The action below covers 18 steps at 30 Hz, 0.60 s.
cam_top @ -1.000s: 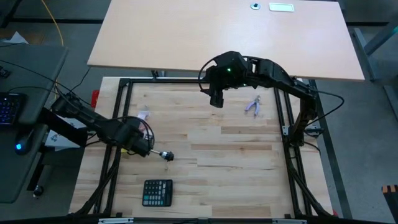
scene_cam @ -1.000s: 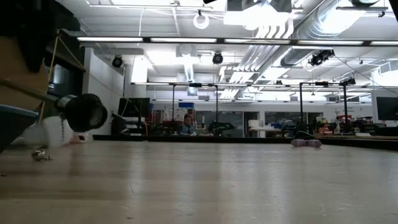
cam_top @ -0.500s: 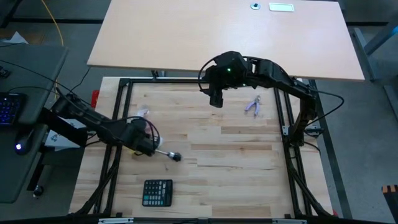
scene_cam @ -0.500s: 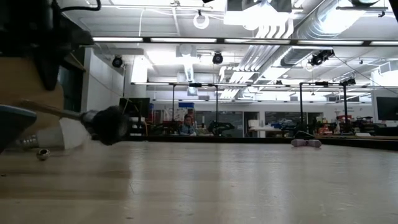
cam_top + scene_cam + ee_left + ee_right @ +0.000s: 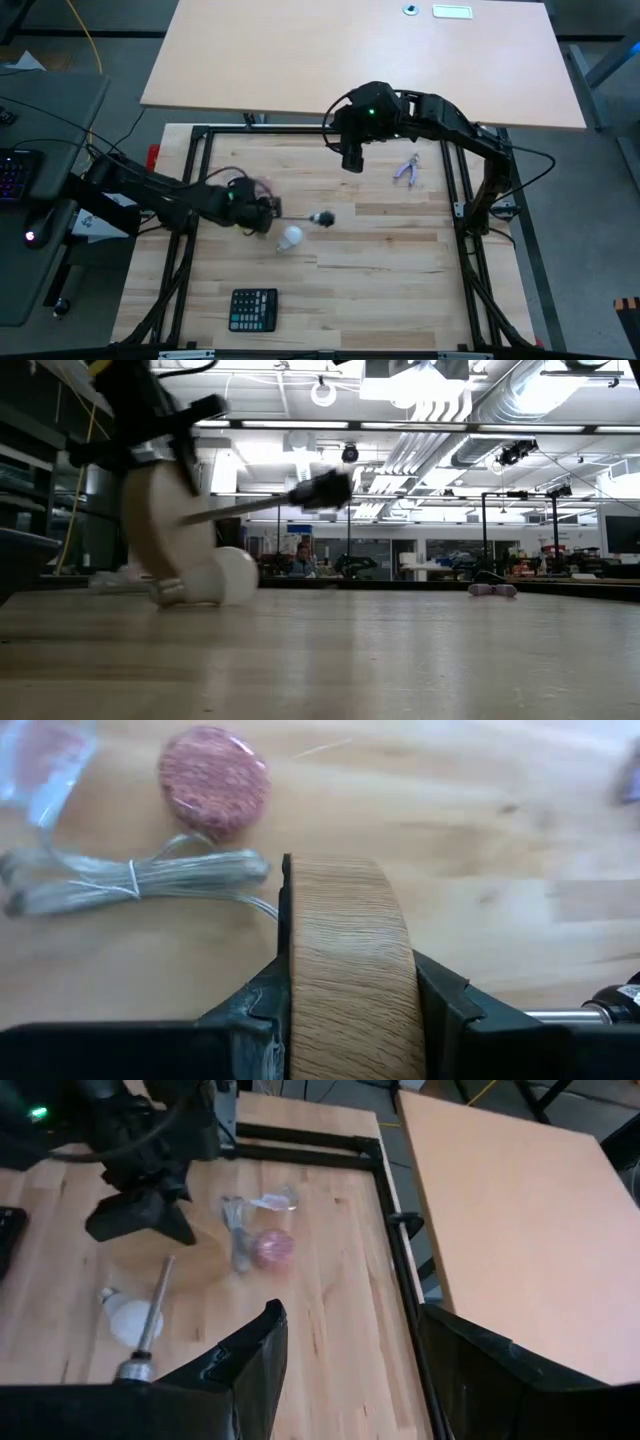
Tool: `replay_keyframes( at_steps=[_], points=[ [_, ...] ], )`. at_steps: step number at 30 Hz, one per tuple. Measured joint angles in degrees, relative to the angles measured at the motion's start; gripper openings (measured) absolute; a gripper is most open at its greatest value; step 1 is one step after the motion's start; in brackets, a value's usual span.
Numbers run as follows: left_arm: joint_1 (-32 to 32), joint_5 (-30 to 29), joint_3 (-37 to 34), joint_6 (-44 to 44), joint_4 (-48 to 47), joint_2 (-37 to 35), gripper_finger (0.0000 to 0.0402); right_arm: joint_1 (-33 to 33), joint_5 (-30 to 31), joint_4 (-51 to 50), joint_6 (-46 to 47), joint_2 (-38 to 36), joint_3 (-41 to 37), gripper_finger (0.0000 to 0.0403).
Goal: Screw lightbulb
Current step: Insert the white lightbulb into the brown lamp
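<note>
Lightbulb (image 5: 290, 237) lies on the table just beside the left gripper (image 5: 262, 212), which clamps a wooden disc (image 5: 348, 970); right gripper (image 5: 352, 160) hovers open, well apart.

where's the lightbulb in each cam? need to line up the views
High: lightbulb on the table, centre-left, just ahead of the left gripper.
Low: lower left, lying on the tabletop.
Left wrist: not in it.
Right wrist: lower left, on the wood.
Shared landmark: the metal rod with a black tip, right beside the bulb.
</note>
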Motion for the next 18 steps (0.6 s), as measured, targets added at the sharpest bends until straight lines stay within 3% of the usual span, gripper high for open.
replay_keyframes(
  at_steps=[4, 6, 9, 13, 18],
  points=[
    [5.5, 0.1, 0.1, 12.0, 11.9, 0.6, 0.0115, 0.0, 1.7, -3.1, -1.3, -1.2, 0.0, 0.0216],
    [8.6, -0.2, 0.2, 17.5, 13.2, 0.4, 0.0115, 0.0, 2.3, -5.0, -1.4, -2.0, 0.0, 0.0216],
    [12.7, -2.2, 1.1, 22.5, 8.2, -2.5, 0.0115, 0.0, 1.3, -8.4, 1.0, -3.4, 0.0, 0.0216],
    [17.3, -7.6, 2.6, 28.3, 1.0, -10.1, 0.0115, 0.0, -5.6, -11.7, 8.4, -3.6, 0.0, 0.0216],
    [21.4, -9.5, 4.6, 32.2, -5.7, -21.4, 0.0115, 1.4, -11.0, -8.2, 12.9, -2.2, 0.0, 0.0216]
  ],
)
